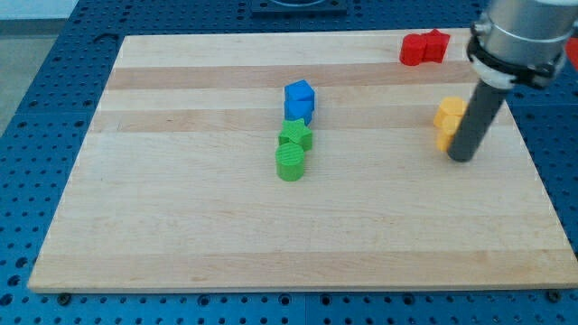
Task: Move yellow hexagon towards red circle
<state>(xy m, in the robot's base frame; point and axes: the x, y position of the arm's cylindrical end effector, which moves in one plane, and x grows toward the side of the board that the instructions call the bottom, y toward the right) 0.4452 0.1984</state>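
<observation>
My tip [461, 159] stood on the pale wooden bench [181, 235] at the right, touching or just beside the near-right side of the yellow blocks. I carry no fingers, only the dark rod, so nothing was held and there was nothing to open.

The small yellow plastic hexagon block [449, 113] sat with a second yellow piece [445, 137] close against its near side; the rod hid part of that one, and I could not tell its shape. The red plastic circle block [414, 50] lay further off, a little to the left, touching a red star-like block [437, 43] by the far edge.

I judged the push should run from the near side, aimed far and slightly left, kept centred so the hexagon would not slip sideways.
</observation>
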